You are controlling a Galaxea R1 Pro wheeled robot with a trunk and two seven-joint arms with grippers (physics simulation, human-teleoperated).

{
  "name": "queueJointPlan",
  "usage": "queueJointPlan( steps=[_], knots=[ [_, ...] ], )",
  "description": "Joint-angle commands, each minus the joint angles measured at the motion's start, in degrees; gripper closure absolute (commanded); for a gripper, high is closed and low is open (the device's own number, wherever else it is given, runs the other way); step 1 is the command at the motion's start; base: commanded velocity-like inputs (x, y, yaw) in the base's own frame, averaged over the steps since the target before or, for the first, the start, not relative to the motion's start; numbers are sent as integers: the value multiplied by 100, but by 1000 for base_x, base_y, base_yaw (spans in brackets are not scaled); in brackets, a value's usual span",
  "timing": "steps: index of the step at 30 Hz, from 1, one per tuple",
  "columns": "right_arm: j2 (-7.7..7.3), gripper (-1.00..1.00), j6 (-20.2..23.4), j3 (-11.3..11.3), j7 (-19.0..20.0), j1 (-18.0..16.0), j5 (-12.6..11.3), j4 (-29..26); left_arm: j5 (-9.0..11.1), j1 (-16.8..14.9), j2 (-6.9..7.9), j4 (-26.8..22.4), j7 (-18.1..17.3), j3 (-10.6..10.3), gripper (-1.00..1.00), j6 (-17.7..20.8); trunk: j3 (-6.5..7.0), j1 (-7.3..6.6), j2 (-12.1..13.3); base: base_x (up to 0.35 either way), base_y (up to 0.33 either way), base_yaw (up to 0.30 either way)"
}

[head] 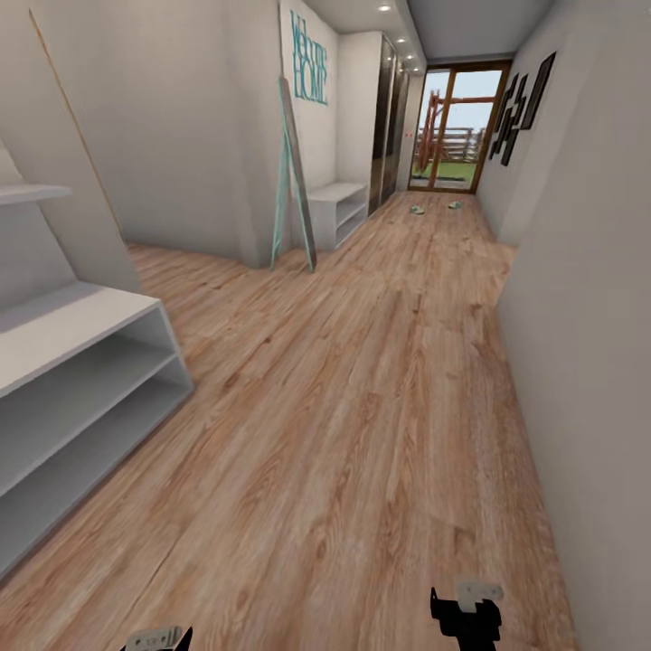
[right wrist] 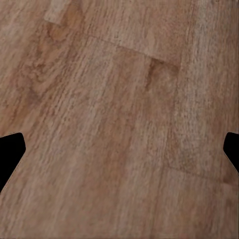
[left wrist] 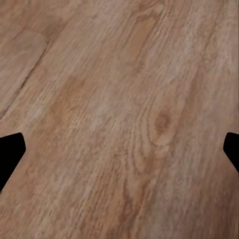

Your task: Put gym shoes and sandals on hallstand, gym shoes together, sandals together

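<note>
Far down the corridor, near the glass door (head: 457, 127), two small pale shapes lie on the corridor floor (head: 362, 389): one gym shoe (head: 418, 210) and, a little to its right, the other gym shoe (head: 455, 205) (too small from here for me to make out stripes or laces). They sit well apart from each other and from both shelf units.

The head view gives me the whole hallway. At my left stands the hallstand (head: 81, 380), a pale unit with two open shelf levels, both of them bare as far as I can see into them. A second low white unit (head: 339, 210) stands farther along the left wall, just past a leaning mirror (head: 294, 176), and dark picture frames (head: 520, 104) hang on the right wall.

At the lower edge of that view my left tool (head: 155, 639) and right tool (head: 466, 608) just show.

The wrist cameras add the close grain. My left tool (left wrist: 119, 149) hangs spread over knotted planks, its dark fingertips (left wrist: 10, 149) far apart with nothing between them. My right tool (right wrist: 119, 149) is likewise spread wide and holds nothing above the planks.
</note>
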Motion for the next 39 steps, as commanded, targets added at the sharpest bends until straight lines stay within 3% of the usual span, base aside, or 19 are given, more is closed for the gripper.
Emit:
queueJointPlan(
  steps=[1, 39],
  knots=[
    [-1, -100, -11, 12, -23, -4, 18, 5, 13, -4, -4, 5, -55, 38, -100, -7, -5, 2, -1, 285, 0, -41],
    [-17, -100, -11, 31, -5, -3, 43, 27, 15, -4, 2, 168, -40, 68, -100, 0, -5, 2, -1, 334, 0, -2]
  ],
)
